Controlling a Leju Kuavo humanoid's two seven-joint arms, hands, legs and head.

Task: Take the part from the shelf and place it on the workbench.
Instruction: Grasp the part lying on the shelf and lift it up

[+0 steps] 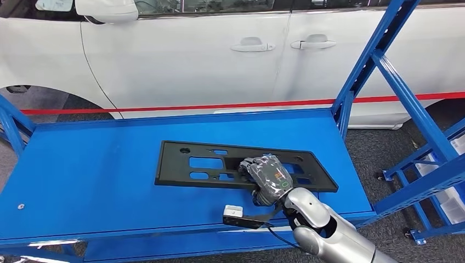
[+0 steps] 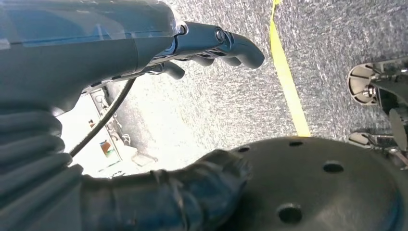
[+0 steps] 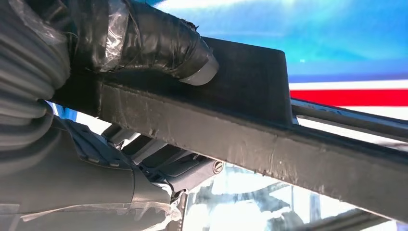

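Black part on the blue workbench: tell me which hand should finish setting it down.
Right. The right hand already grips the black part at its near edge over the workbench; the left hand hangs by the floor.

Lower right of the head view you get the right arm (image 1: 329, 230), shiny silver with rounded bulbous segments, a thin black cable looping off it and a small black bracket with a white block on top sticking out to its left, and the right hand (image 1: 268, 178) is dark grey, wrapped in crinkly clear plastic, with a little green ring marking on the back. Up close, the left hand (image 2: 96, 53) has a grey ribbed cover along the left edge of the frame, a smooth grey shell under plastic film, dark fingers (image 2: 226, 45) with a visible screw, and a black cable hanging down. Right wrist shot is the same deal, ribbed grey cover on the left, and the thick thumb (image 3: 154, 43) at the top is bound in glossy black tape with a pale grey tip.
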